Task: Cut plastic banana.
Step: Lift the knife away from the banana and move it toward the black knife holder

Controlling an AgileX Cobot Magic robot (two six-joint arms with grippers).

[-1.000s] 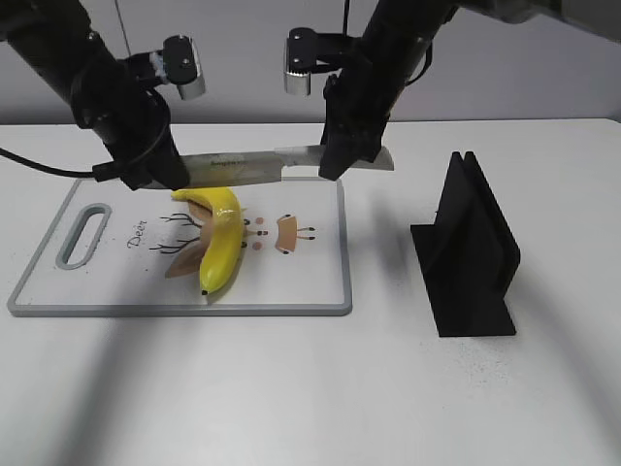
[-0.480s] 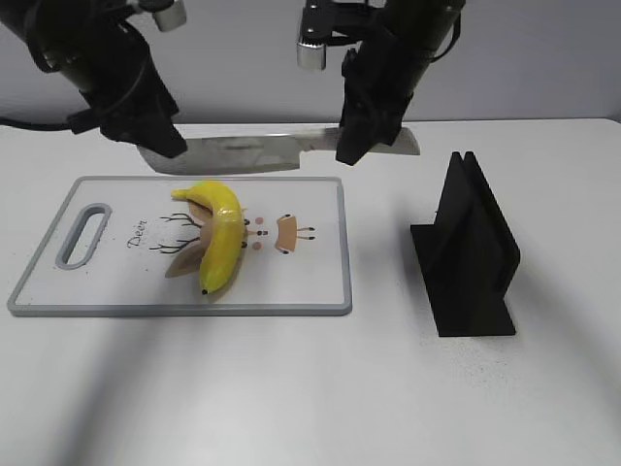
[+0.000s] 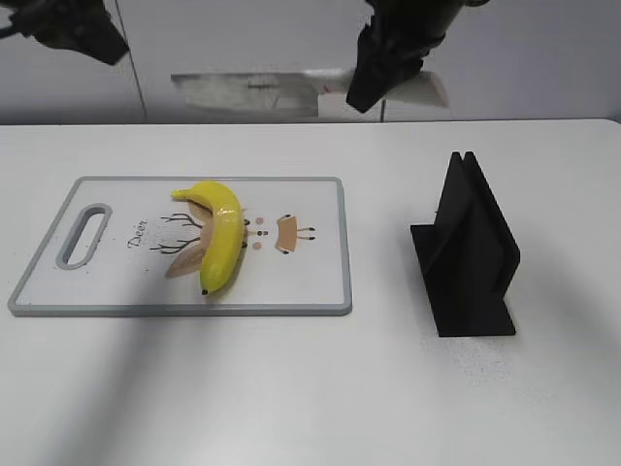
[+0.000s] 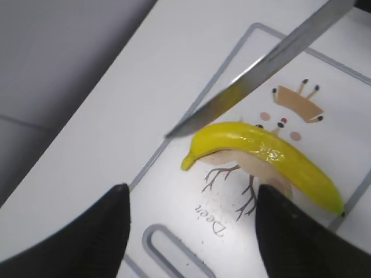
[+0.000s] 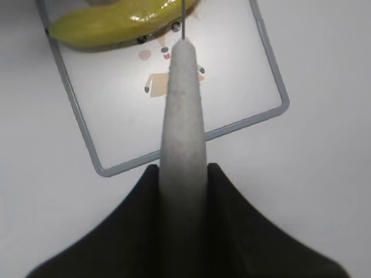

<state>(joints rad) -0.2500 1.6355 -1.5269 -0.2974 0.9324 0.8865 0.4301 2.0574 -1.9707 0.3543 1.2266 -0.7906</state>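
1. Lying on the cutting board (image 3: 320, 291): the plastic banana (image 3: 221, 236), glossy bright yellow, curved, dark at the tips, resting over a printed deer drawing on the smooth white surface.
2. Framing that flat rectangular board: a grey rim, with an oval handle slot (image 3: 83, 234) at its left end.
3. Hanging in the air above the table's far edge, well clear of the banana: the knife (image 3: 260, 93), its broad shiny metal blade level and slightly blurred.
4. Clamping the knife's pale, matte, rounded handle (image 5: 184, 133) between two black fingers: the right gripper (image 5: 184, 176).
5. Showing two dark blunt fingers (image 4: 95, 231) spread wide apart, with nothing between them: the left gripper (image 4: 194, 226), poised above the board's handle end.
6. Standing upright on the white table (image 3: 291, 388), to the right of the board and apart from it: a matte black knife stand (image 3: 470, 249), slotted at the top.
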